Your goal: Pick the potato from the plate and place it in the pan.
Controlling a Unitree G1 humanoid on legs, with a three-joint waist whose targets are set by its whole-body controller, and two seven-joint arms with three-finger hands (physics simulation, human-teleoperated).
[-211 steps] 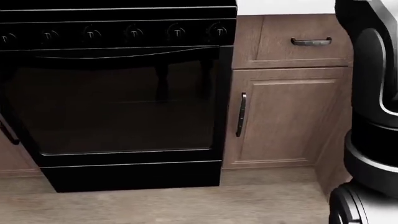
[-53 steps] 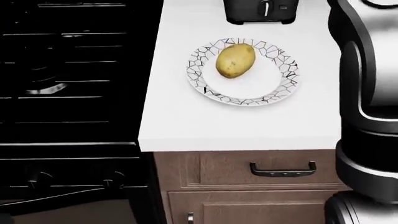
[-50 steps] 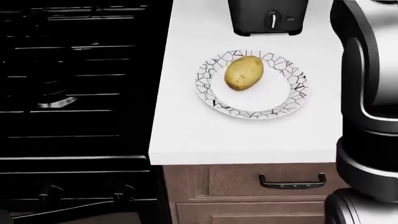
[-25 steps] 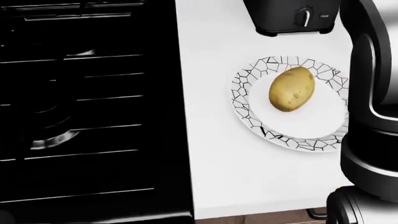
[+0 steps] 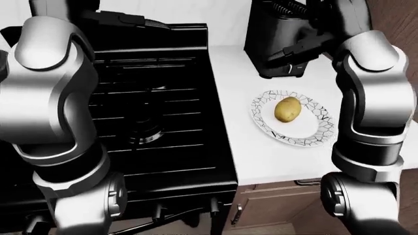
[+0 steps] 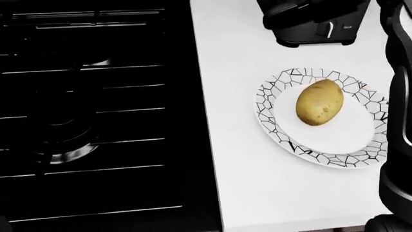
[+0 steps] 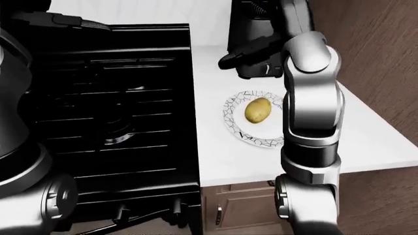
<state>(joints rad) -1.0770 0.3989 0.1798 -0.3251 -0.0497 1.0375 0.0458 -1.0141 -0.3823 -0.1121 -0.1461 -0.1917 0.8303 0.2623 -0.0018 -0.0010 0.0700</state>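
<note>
Your potato (image 6: 319,102) lies on the white plate (image 6: 334,147) with the black crackle rim, resting toward the plate's 11 o'clock side in the head view, long axis tilted a little toward 1 o'clock. The plate sits on the white bench (image 6: 238,96), near its right part in that view, and your right arm (image 5: 369,103) crosses over the plate's 3 o'clock edge in the eye views. At 12 o'clock from the plate, close to its rim but apart from it, stands a black appliance (image 6: 315,21) with a knob on its face. To the plate's 9 o'clock the black stove (image 6: 96,116) fills the left of the head view, its grates showing as thin pale lines, with a burner ring catching light toward 8 o'clock. You cannot make out a pan against that black surface. Your right hand (image 5: 297,46) is raised in the left-eye view, dark fingers stretched toward 9 o'clock across the face of the appliance and gripping nothing; it is well above the potato. Your left arm (image 5: 49,98) fills the left of the left-eye view, and your left hand (image 5: 127,20) reaches over the stove's top edge as a dark shape; you cannot tell whether its fingers are spread or closed. Below the bench edge, a wooden cabinet (image 7: 245,208) with a dark handle shows.
</note>
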